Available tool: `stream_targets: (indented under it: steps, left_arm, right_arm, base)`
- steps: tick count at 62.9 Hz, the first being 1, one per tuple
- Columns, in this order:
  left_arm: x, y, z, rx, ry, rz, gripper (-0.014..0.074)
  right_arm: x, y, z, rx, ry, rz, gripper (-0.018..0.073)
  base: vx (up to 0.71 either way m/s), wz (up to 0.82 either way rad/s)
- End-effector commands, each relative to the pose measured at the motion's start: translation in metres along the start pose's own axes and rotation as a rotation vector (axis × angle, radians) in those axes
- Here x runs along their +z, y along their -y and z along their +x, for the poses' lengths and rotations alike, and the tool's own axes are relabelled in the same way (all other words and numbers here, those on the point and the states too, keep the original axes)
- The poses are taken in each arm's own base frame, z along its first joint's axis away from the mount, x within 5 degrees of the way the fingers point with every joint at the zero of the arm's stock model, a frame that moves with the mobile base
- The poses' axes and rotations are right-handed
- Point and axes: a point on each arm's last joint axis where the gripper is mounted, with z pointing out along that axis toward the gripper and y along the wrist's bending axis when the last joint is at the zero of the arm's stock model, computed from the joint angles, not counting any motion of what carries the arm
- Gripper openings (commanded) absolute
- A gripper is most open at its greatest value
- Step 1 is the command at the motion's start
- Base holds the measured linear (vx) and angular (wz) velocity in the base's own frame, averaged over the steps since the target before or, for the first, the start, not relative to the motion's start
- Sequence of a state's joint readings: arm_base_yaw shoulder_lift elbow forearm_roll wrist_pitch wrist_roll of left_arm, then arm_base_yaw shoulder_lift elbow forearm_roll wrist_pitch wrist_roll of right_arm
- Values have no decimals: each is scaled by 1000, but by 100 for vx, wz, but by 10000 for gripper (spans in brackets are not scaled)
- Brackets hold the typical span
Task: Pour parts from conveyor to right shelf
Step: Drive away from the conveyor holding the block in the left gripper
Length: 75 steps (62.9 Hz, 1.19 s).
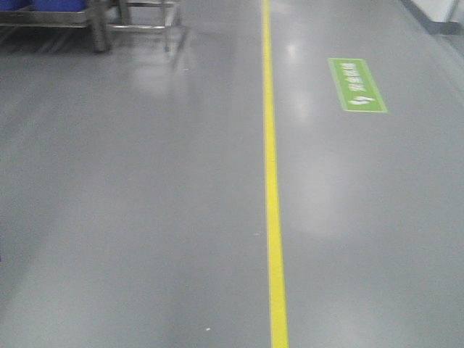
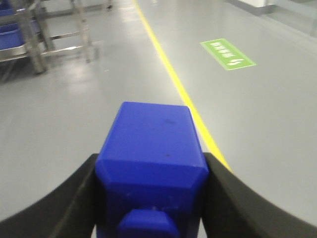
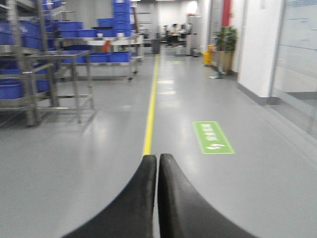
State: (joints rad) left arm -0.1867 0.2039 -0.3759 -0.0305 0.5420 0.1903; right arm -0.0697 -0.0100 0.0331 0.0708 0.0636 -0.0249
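Shelving (image 3: 29, 64) of steel frame stands along the far left edge of the floor (image 1: 130, 181), its legs on the ground and blue bins (image 3: 74, 26) on its levels. Between it and me lies a wide stretch of smooth grey floor with open room to move.

My left gripper (image 2: 151, 158) is clamped on the blue block (image 2: 151, 144), one dark finger pressed on each long side. The block is bright, glossy and rectangular, with bevelled far corners, a few faint dark specks on top and a small stud on the end facing my wrist. It juts forward past my fingertips and hangs above the floor, just left of the yellow line (image 1: 272, 181) and well apart from the shelving.

The line runs straight ahead. Right of it a green floor sign (image 1: 357, 85) lies flat, with bare floor around it. My right gripper (image 3: 157, 158) is closed and holds nothing, its tips touching. A white wall (image 3: 257, 44) bounds the far right edge.
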Motion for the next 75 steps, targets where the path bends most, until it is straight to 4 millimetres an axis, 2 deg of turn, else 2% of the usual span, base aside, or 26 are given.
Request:
stream_targets:
  steps: [1, 36, 75]
  left_arm:
    - [-3, -2, -15, -16, 100, -6, -6]
    - [-3, -2, -15, -16, 100, -6, -6]
    - [-3, -2, -15, -16, 100, -6, -6]
  right_arm:
    - [-1, 1, -2, -15, 73, 6, -9]
    - [-1, 1, -2, -15, 73, 6, -9]
    - [-1, 1, -2, -15, 73, 6, -9]
  base:
    - [11, -71]
    - [22, -41]
    - [54, 22]
